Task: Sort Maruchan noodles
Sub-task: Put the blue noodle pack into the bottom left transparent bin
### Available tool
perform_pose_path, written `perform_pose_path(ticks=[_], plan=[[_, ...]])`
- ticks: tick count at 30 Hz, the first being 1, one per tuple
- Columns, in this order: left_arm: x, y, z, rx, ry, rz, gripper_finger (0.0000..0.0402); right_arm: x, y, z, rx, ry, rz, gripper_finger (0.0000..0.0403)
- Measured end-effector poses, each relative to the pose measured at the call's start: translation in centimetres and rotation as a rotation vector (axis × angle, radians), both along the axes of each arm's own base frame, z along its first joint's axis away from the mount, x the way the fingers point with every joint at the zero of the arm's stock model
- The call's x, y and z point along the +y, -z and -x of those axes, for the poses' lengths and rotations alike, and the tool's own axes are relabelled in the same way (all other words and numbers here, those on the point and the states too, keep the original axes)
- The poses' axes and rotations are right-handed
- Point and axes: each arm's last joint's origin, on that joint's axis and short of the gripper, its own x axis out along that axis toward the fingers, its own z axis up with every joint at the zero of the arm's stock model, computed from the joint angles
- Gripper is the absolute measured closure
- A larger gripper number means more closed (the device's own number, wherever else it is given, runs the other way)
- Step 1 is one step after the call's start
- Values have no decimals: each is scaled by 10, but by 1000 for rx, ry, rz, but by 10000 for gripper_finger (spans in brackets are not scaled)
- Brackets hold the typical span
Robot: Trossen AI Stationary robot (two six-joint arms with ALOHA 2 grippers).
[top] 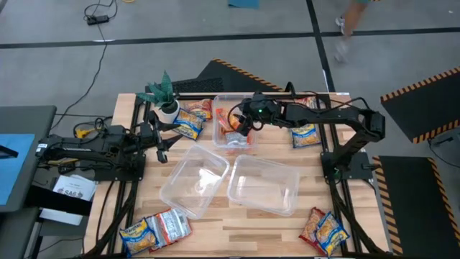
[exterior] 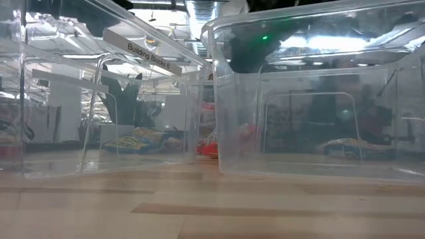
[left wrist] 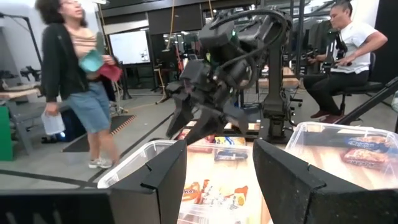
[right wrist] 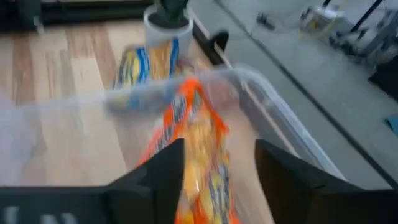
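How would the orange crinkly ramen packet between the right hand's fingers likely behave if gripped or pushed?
The orange crinkly plastic ramen packet looks thin and flat, so probably light and somewhat bendy at the edges. Its glossy wrapper may slip between the fingers of the open right hand. Over the clear plastic tub, it would likely slide rather than roll.

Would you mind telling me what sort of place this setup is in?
Probably a robotics lab or workshop: a wooden table on a metal frame with hazard-striped floor mats around it, another robot rig and a seated person behind, and a whiteboard.
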Motion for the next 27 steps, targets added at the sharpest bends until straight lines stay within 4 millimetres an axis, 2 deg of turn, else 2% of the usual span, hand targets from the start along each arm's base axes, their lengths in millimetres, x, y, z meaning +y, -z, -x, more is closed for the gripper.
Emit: perform_pose_path(ticks=[4,9,12,15,22,27], plan=[[0,1,0,8,2,17,226,8,-15,23,66,-2,-25,142],[0,2,0,13,0,14,226,26,-29,48,139,-5,-52,138],[0,2,0,13,1,19,226,36,-32,58,90,-25,-37,138],[0,3,0,20,3,36,226,46,-19,68,14,-49,-22,138],[0,5,-1,33,18,62,226,60,35,105,-202,-43,-48,138],[0,5,-1,35,17,60,226,58,33,121,-493,-37,20,138]])
